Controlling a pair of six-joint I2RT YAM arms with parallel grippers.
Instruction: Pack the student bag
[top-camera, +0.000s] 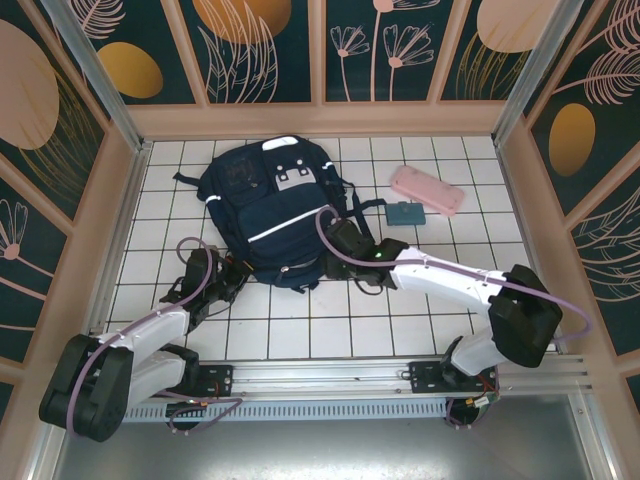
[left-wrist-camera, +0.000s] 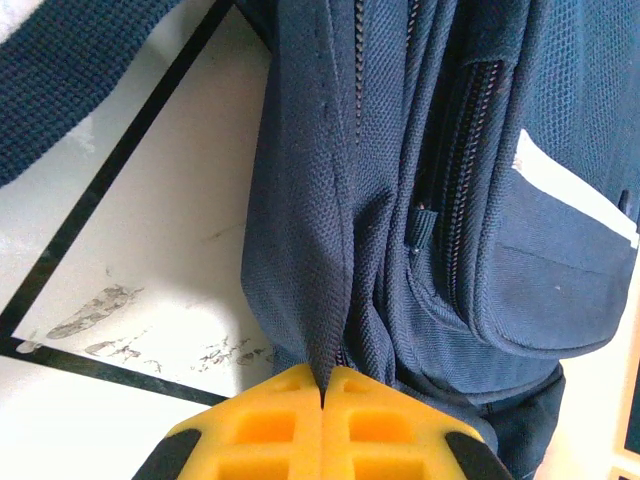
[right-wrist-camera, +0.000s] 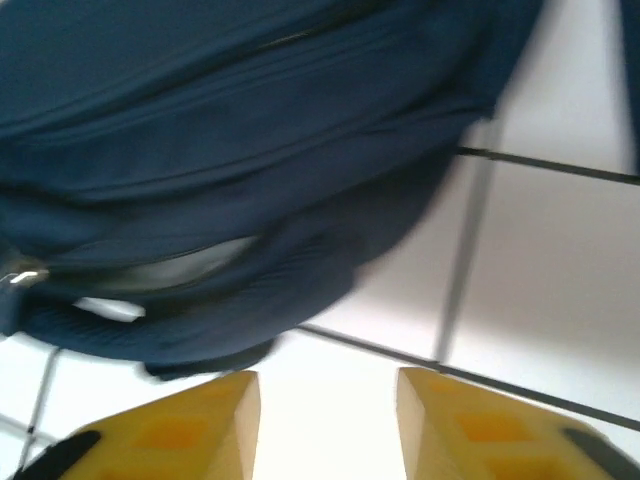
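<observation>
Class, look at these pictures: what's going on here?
A robot is working on a navy student bag lying on a tiled table. The left end effector is shut, pinching a fold of the bag's fabric. The right end effector is open beside the bag's edge, holding nothing. A pink pencil case and a small teal item lie beside it, unpacked.

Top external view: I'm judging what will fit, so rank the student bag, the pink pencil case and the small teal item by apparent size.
1. student bag, by far the largest
2. pink pencil case
3. small teal item
All lie at similar depth, so the order holds.
</observation>
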